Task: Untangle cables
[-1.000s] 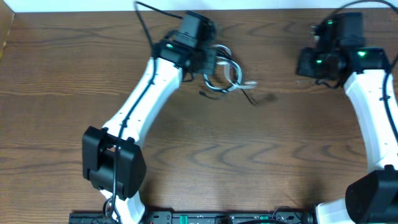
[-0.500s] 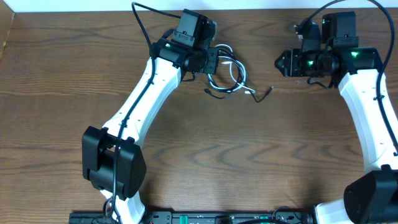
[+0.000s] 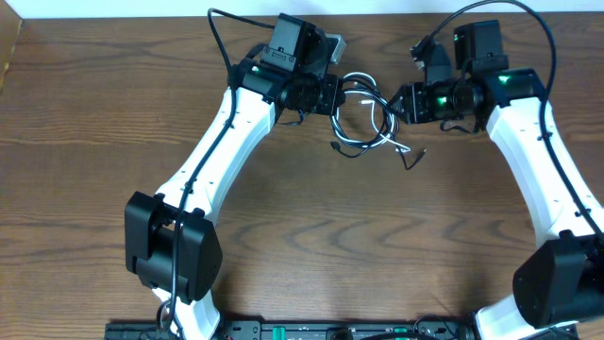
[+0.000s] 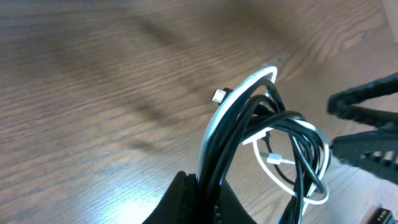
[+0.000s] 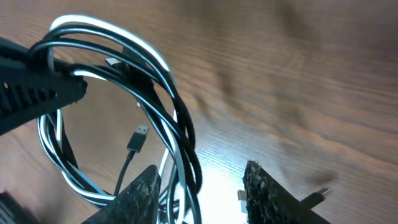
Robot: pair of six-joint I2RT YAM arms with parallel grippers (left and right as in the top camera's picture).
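Brown wood-grain table (image 3: 311, 227), and the main change sits between the two grippers. The right arm (image 3: 538, 161) has swung in from the right since a second ago. Back then it was well apart from the cables (image 3: 361, 118); now the right gripper (image 3: 394, 102) is just beside them. The bundle has also shifted a bit to the right with the left arm (image 3: 217, 151).

We see the left gripper (image 3: 332, 94) clenched on the bundle, several strands pinched between its fingers, loops sticking out toward the right gripper. Right gripper jaws stand apart, nothing clamped. In its wrist view the loop runs close by one finger; we can't tell whether it touches.

The bundle looks lifted off the wood at the held end. A pale strip runs along the far edge of the table.

Counts: two arms, two grippers, two cables. We see one black cable (image 4: 227, 146) and one white cable (image 4: 249, 83), looped through each other. One USB plug (image 5: 138, 135) hangs inside the loop, and a loose black end trails toward the right arm.
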